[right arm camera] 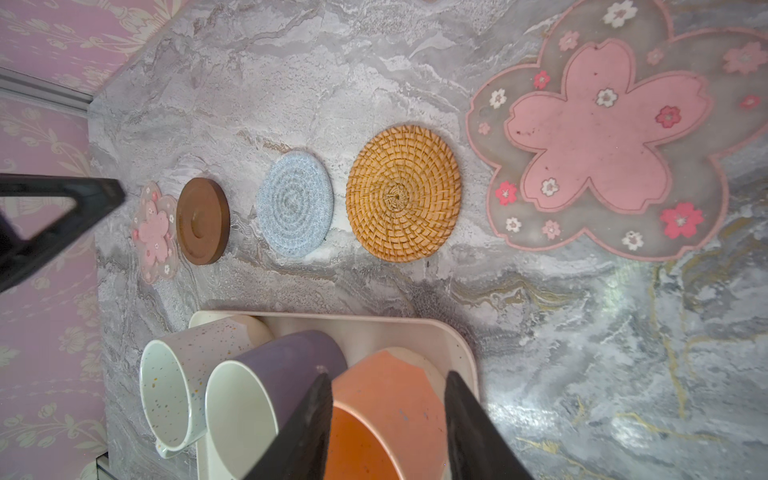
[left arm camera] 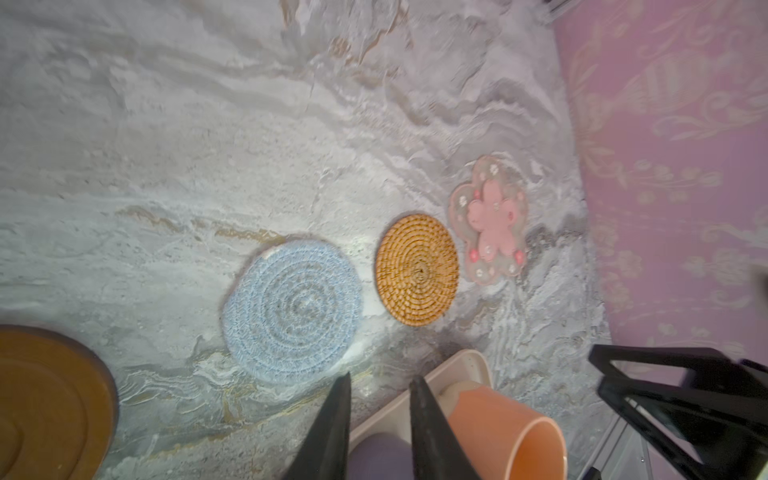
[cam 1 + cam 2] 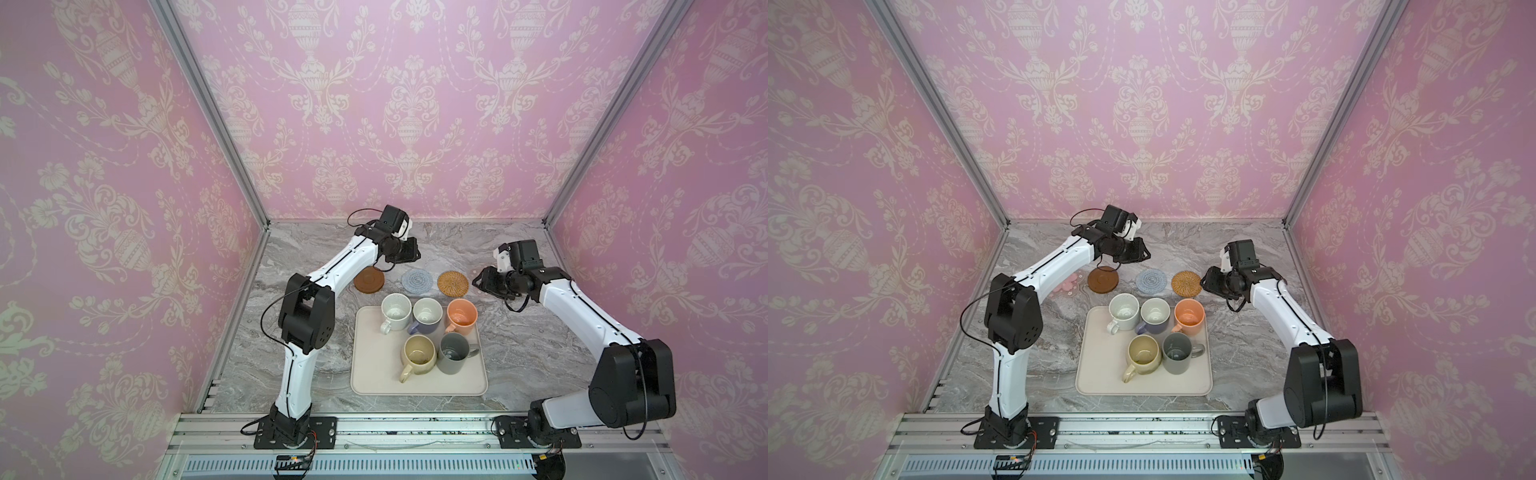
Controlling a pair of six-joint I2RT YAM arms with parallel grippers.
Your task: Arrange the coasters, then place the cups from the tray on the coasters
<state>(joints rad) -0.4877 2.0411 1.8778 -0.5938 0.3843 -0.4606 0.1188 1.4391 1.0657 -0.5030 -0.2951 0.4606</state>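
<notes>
Five coasters lie in a row behind the tray: a pink flower (image 1: 156,232), a brown wooden disc (image 3: 368,281), a blue-grey crocheted round (image 3: 417,280), a rattan disc (image 3: 453,283) and a second pink flower (image 1: 602,129). On the beige tray (image 3: 374,374) stand the white cup (image 3: 396,311), lavender cup (image 3: 427,316), peach cup (image 3: 461,317), cream-yellow cup (image 3: 417,353) and grey cup (image 3: 453,353). My left gripper (image 2: 381,377) hovers behind the blue-grey round, jaws slightly apart and empty. Just right of the rattan disc, my right gripper (image 1: 390,376) hangs open and empty above the table.
The grey marble table (image 3: 519,332) is walled in by pink patterned panels at the back and both sides. An aluminium rail (image 3: 415,428) with both arm bases runs along the front edge. The left arm (image 3: 307,311) hides part of the left flower coaster in both top views.
</notes>
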